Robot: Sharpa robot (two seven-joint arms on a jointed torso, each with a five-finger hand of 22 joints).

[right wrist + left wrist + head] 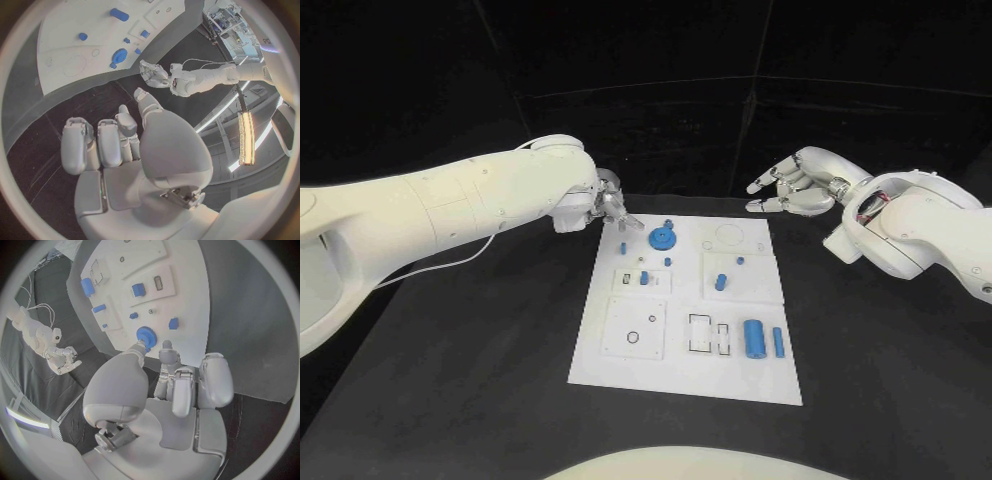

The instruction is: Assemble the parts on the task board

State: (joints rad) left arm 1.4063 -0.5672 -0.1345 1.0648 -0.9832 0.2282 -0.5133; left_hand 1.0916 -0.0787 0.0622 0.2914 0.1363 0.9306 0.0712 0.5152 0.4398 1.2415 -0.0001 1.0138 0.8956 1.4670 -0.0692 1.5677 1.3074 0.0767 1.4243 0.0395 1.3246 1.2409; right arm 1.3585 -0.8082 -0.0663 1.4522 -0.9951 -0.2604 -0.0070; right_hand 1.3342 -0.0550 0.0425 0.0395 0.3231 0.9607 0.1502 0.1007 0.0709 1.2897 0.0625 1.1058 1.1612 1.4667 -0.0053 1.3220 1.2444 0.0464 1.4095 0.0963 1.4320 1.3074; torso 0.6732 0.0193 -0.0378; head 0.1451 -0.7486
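Parts point(756, 338) lie on the task board point(687, 370), the blue gear point(662, 239) just beyond the left hand point(609, 207), whose fingertips reach toward it holding nothing, while the right hand point(788, 185) waits off-board, empty and loosely curled.

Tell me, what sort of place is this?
Probably a robot test lab: a black table against dark walls, a white task board with small blue parts, and ceiling strip lights in the right wrist view.

black table point(473, 350), dark backdrop behind it, lit shelving at the room's edge point(232, 27)

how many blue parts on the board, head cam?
9: gear and peg at far end; four small pieces; block mid-right; cylinder and bar near-right. Left hand may hide others.
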